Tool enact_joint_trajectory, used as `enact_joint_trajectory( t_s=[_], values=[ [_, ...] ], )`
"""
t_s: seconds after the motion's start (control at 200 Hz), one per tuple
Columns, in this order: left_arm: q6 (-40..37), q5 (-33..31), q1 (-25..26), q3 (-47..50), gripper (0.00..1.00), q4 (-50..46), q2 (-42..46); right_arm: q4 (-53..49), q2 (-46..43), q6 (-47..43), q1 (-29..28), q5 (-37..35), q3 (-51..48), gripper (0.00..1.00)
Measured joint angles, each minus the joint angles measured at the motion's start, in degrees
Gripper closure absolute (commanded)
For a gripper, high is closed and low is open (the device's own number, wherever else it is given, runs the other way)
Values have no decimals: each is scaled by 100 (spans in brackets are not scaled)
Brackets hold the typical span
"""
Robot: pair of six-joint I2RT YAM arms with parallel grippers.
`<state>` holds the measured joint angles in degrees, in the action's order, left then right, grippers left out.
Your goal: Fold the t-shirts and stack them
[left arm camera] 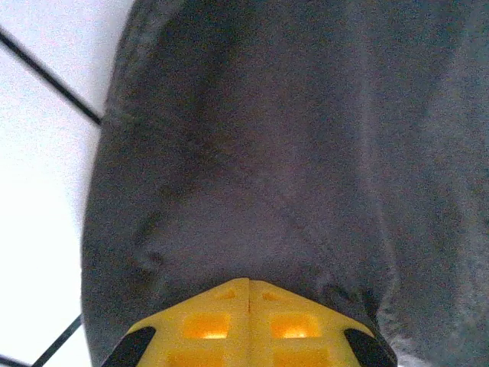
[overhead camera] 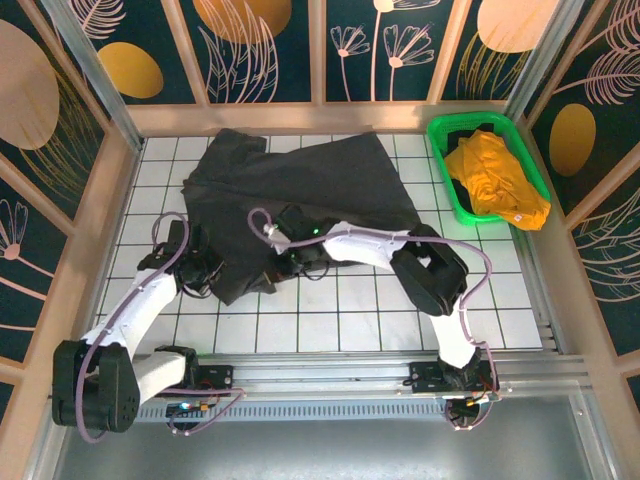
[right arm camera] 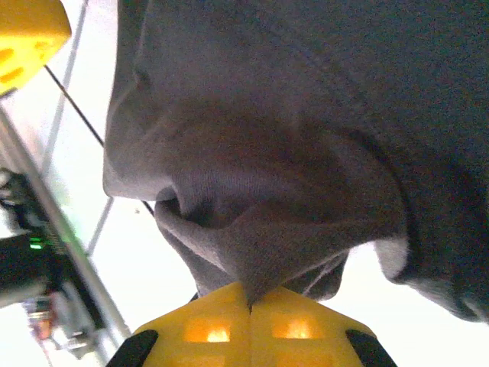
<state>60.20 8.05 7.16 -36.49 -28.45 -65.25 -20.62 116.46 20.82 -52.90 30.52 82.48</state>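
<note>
Dark t-shirt (overhead camera: 300, 190): charcoal-grey, nearly black; spread loosely from the centre towards 11 o'clock, near edge bunched and wrinkled.
Orange t-shirt (overhead camera: 495, 175): orange-yellow; crumpled in a heap inside the green basket (overhead camera: 468, 119), at 2 o'clock.

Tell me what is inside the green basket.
A crumpled orange shirt lies in the basket, spilling over its near right corner. Something dark shows beside it at the far left; cloth or shadow, I cannot tell. The shirt covers the basket's floor.

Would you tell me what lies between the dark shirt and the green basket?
A narrow strip of bare white-tiled table, seen in the top view; the dark shirt and the basket lie apart.
</note>
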Motion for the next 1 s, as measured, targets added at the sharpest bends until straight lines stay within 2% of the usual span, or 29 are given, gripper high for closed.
enact_joint_trajectory(
  t_s=[0.145,0.305,0.541,0.611,0.726,0.841,1.001],
  values=[
    [-216,-59,0,-295,100,33,-402,-133,463,496,470,925,509,100],
    [-645,-42,0,-640,78,-74,-404,-164,831,1296,750,1412,640,100],
    [-918,282,0,-262,64,-503,468,227,1051,2605,1108,1600,610,100],
    [-894,459,0,-20,63,-522,793,269,1147,2813,1163,1611,680,100],
    [-785,719,4,376,54,-476,1137,260,1384,2959,1167,1637,905,100],
    [-793,857,4,603,53,-343,1095,240,1464,2973,1167,1668,953,100],
    [-927,796,4,815,52,-4,581,210,1464,2970,1167,1718,984,100]
  ],
)
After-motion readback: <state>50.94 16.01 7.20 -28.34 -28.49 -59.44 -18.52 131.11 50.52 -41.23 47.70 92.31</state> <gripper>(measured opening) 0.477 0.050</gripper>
